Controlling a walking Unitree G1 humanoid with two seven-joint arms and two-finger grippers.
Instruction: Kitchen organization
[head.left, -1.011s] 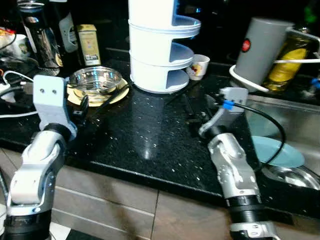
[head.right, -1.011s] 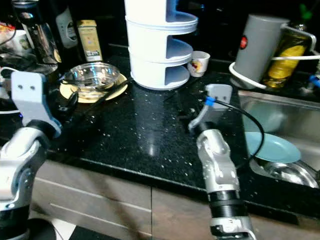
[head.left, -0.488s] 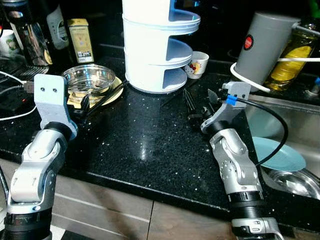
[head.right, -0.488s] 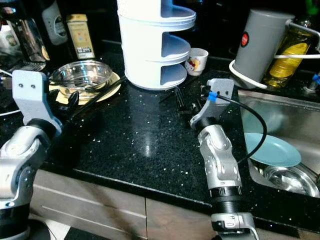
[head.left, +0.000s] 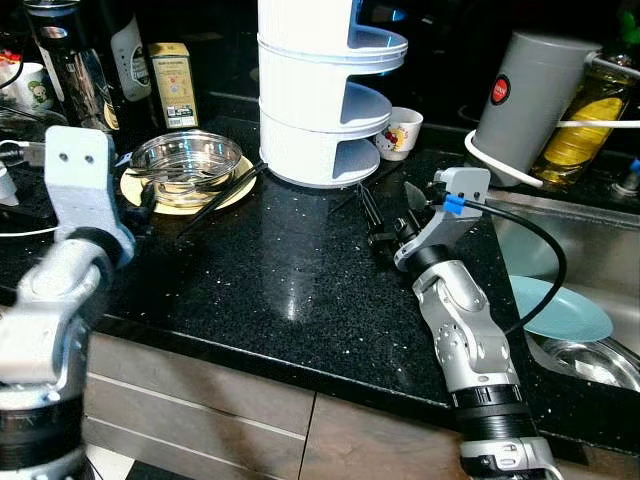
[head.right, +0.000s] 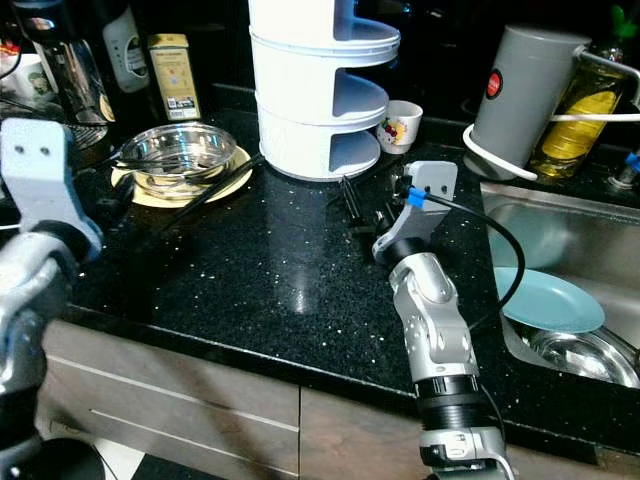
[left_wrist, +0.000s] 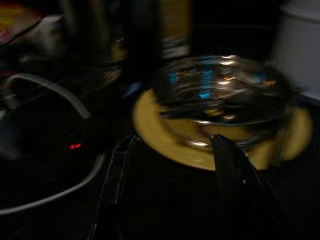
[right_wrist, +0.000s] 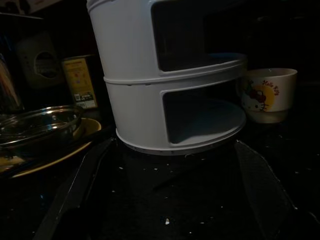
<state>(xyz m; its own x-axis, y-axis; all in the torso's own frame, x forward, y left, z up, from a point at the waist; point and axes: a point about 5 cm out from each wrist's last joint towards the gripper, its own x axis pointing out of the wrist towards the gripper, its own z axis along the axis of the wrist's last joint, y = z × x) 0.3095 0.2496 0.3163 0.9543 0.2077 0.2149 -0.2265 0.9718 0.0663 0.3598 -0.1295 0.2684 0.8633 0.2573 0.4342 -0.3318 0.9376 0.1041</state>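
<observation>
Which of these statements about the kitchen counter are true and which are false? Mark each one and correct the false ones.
1. The glass bowl sits on a yellow plate. True.
2. The blue plate lies on the black counter. False: it lies in the sink.
3. The right end effector holds the small cup. False: it is open above the counter, apart from the cup.
4. The white tiered rack stands between the bowl and the cup. True.
5. The left end effector is open, near the yellow plate. True.
</observation>
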